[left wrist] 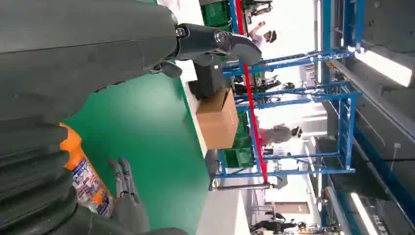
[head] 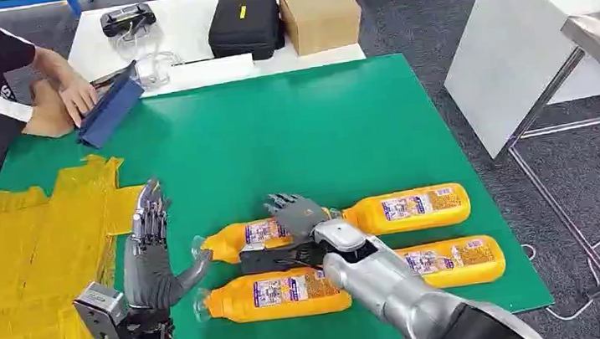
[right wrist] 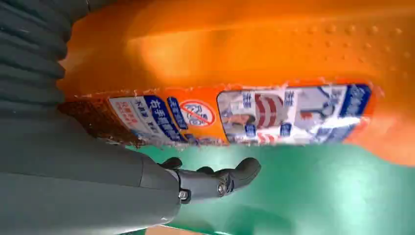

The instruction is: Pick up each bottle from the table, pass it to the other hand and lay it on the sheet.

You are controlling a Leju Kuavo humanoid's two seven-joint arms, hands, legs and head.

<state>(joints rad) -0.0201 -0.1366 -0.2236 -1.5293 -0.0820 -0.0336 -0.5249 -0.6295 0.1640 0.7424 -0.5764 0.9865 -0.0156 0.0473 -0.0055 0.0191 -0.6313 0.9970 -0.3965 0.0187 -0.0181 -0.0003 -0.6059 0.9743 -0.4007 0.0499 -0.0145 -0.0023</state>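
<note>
Worktop (head: 334, 124): green covering, matt, smooth, even in tone.
Sheet (head: 21, 266): yellow, creased and wrinkled, looks like taped paper or film with a slight sheen.
Bottles (head: 406, 209): orange plastic, glossy; a dimpled patch on the wall in the right wrist view; printed labels shiny, edges ragged.
Right robot hand (head: 293, 216): dark grey plastic, matt, with a ribbed cover; arm shell silver, satin metal look.
Left robot hand (head: 152, 252): same grey matt finish.
Box (head: 319, 12): brown cardboard, dull.
Case (head: 244, 25): black, soft cloth-like surface, matt.
</note>
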